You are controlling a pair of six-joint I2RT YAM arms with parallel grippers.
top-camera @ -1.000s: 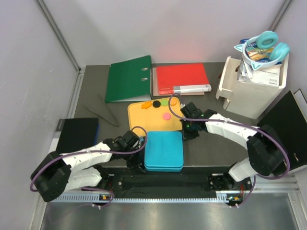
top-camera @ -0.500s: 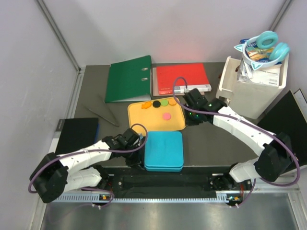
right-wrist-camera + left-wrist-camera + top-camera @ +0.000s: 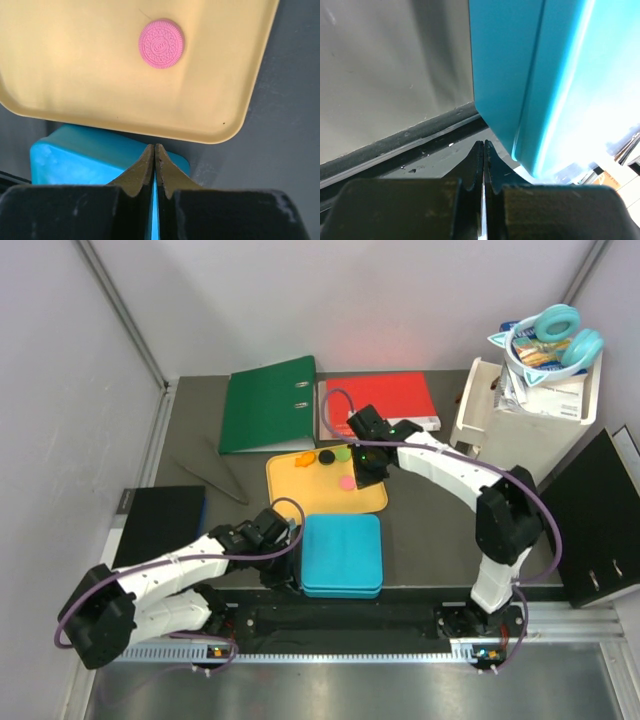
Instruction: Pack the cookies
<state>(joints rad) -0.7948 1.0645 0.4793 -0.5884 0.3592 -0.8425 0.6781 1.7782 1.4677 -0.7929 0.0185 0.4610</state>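
A yellow tray [image 3: 300, 495] holds the cookies: orange [image 3: 302, 459], black [image 3: 326, 456], green [image 3: 342, 453] and pink [image 3: 346, 482]. My right gripper [image 3: 368, 472] is shut and empty above the tray's far right part, beside the pink cookie, which also shows in the right wrist view [image 3: 161, 43]. A closed blue box [image 3: 342, 555] lies just in front of the tray. My left gripper [image 3: 291, 546] is shut and empty, low at the box's left side. In the left wrist view its tips [image 3: 484, 146] sit beside the box's wall [image 3: 520, 80].
A green binder [image 3: 268, 403] and a red folder [image 3: 378, 404] lie behind the tray. A white bin [image 3: 525, 425] with teal headphones [image 3: 560, 335] stands at the back right. Dark flat pieces [image 3: 210, 472] lie at the left, a black pad [image 3: 160, 522] nearer.
My right arm has swung from the blue box's far right corner back and left, over the tray's far right part. The left arm has hardly moved.
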